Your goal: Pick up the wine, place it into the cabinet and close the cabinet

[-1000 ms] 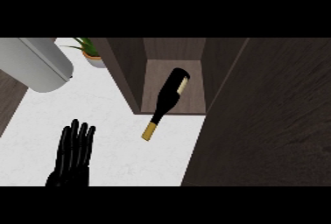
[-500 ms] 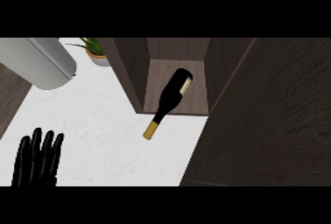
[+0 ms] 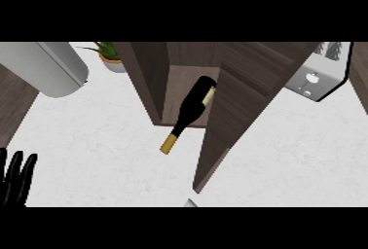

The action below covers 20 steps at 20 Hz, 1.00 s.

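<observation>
The wine bottle (image 3: 193, 109) is seen lying tilted in the open cabinet (image 3: 151, 73), its dark body resting on the cabinet floor and its gold-capped neck (image 3: 168, 144) jutting out past the cabinet's front edge, above the white bench (image 3: 93, 146). A pale label (image 3: 210, 96) is visible on the bottle's upper side, deep inside the cabinet. The cabinet door (image 3: 230, 121) is swung open to the right of the bottle, its long dark panel reaching well forward of the cabinet over the bench. The bottle is touched by no hand.

The left hand (image 3: 16, 179) is shown far to the lower left of the cabinet, at the view's edge, well apart from the bottle; its black fingers are held straight and slightly spread, pointing upward, and nothing is held in them. The right hand is not shown in the head view.

To the left of the cabinet a large grey cylinder (image 3: 50, 68) (its nature cannot be told) stands upright on the bench, and a small potted plant (image 3: 109, 57) stands just beside the cabinet's left wall. To the right of the cabinet door a silver toaster (image 3: 316, 73) is seen near the upper edge.
</observation>
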Each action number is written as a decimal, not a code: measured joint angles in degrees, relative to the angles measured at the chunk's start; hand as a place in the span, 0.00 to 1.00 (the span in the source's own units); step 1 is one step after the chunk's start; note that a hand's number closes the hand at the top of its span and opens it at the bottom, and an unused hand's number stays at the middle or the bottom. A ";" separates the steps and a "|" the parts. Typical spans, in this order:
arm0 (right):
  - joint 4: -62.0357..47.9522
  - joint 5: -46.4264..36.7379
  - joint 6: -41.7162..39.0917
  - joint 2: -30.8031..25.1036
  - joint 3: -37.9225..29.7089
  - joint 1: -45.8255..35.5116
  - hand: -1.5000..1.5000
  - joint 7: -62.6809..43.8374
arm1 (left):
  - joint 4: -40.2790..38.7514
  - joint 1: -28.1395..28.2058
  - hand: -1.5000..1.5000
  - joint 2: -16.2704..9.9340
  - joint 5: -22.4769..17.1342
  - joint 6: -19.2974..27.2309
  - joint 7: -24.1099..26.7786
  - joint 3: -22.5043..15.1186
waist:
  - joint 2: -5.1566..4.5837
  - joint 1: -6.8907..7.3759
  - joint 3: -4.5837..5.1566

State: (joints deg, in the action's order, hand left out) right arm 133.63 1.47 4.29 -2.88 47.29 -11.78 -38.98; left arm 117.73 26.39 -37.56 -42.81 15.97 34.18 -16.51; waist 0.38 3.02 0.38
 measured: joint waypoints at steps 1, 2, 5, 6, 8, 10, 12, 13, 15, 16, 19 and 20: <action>-0.90 0.69 1.80 -0.38 0.02 -2.48 1.00 0.08 | 0.34 0.46 0.00 -0.51 -0.50 -0.88 0.02 0.66 | -0.05 0.23 -0.01; -1.77 1.52 3.64 -0.75 0.11 -4.85 1.00 0.00 | 0.31 0.91 0.00 -1.07 -1.32 -1.89 0.05 1.90 | -0.10 0.25 -0.03; -6.84 3.49 9.01 0.61 -0.09 -13.23 1.00 -0.50 | 0.42 1.38 0.00 -2.62 -3.38 -4.49 -0.24 4.81 | -0.20 0.64 -0.04; -8.92 4.42 10.49 1.09 -0.61 -16.35 1.00 -0.79 | 0.43 1.56 0.00 -3.02 -3.86 -5.36 -0.25 5.53 | -0.24 0.79 -0.04; -13.50 7.10 12.87 1.76 -2.65 -22.58 1.00 -0.91 | 0.51 1.64 0.00 -3.69 -4.84 -6.72 -0.49 6.78 | -0.40 1.21 -0.05; -18.66 9.90 14.86 2.17 -4.63 -28.99 1.00 -0.56 | 0.44 1.90 0.00 -4.17 -5.74 -7.85 -0.72 8.04 | -0.49 1.41 -0.08; -24.08 12.53 17.00 2.42 -5.81 -35.20 1.00 0.38 | -0.36 1.92 0.00 -4.66 -6.65 -9.29 -0.98 9.25 | -0.56 1.49 -0.11; -26.81 13.86 17.75 2.50 -6.61 -38.23 1.00 0.99 | -0.53 2.06 0.00 -4.86 -7.11 -9.99 -0.96 9.97 | -0.59 1.71 -0.11; -32.42 16.66 18.84 2.63 -8.20 -43.57 1.00 2.90 | -0.82 2.12 0.00 -5.37 -8.39 -11.06 -1.39 11.74 | -0.66 1.79 -0.14; -35.19 18.23 19.22 2.70 -9.13 -46.36 1.00 3.53 | -0.79 2.49 0.00 -5.50 -8.58 -11.66 -1.39 12.16 | -0.68 1.93 -0.14; -43.86 22.55 17.88 2.79 -11.58 -52.61 1.00 7.01 | -0.96 3.48 0.00 -6.22 -10.33 -13.92 -1.76 14.69 | -0.78 2.02 -0.18; -46.25 24.82 17.28 2.80 -12.32 -54.49 1.00 7.71 | -1.08 3.31 0.00 -6.57 -11.02 -14.44 -2.09 15.62 | -0.87 2.12 -0.18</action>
State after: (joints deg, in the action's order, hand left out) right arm 87.39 26.28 21.57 -0.08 34.97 -66.28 -31.27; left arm 116.65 29.70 -44.13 -53.84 1.54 32.09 -0.90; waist -0.48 5.15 0.19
